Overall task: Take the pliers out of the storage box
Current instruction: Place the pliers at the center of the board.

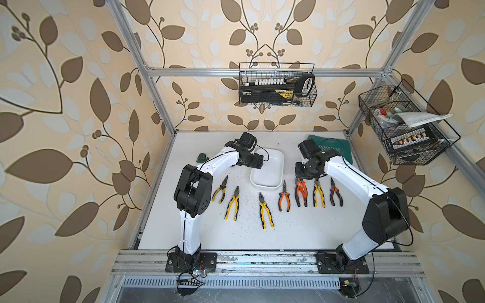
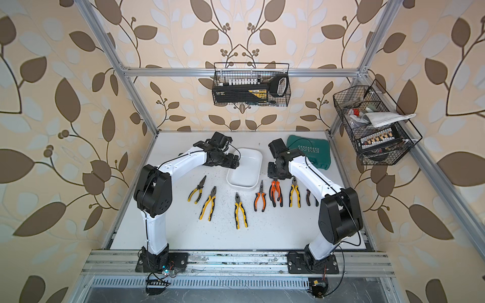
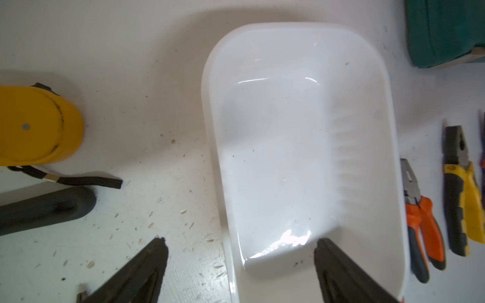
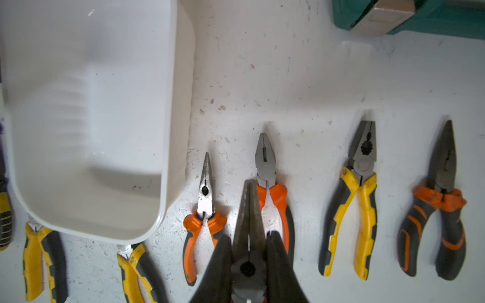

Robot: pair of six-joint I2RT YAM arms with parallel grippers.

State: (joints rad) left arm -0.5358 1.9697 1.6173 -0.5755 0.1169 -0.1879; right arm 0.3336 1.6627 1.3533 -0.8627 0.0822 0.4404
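Under the L gripper (image 3: 240,240) the storage box (image 1: 271,164) is sitting empty. That gripper is hanging spread wide over the box's near end, holding nothing, w/ one finger over the inside and one outside the rim. Seven pliers (image 1: 261,199) are lying in a row on the table (image 1: 236,236): three back twd the L arm's base from its gripper, four under and around the R gripper (image 4: 249,235). R fingers are pinching an eighth, long-nosed pair (image 4: 249,207) at the pivot, nose pointing out past the fingertips, handles hidden behind; can't tell if it's touching down. Judging: steel jaws, rubbery handles, heavy for size, stiff, loose at the pivot, so handles could be swinging open. Rubbery grips are looking less slippy than bare jaws, tho the pivot is giving better balance. Box is looking light and slick, prob. sliding if bumped. Table is looking flat, hard, white, speckled w/ chips. Room is looking tight by the R gripper: teal case (image 1: 339,145) just beyond it, neighbours close each side. Tape measure (image 3: 39,126) is sitting off the L gripper's outer side.
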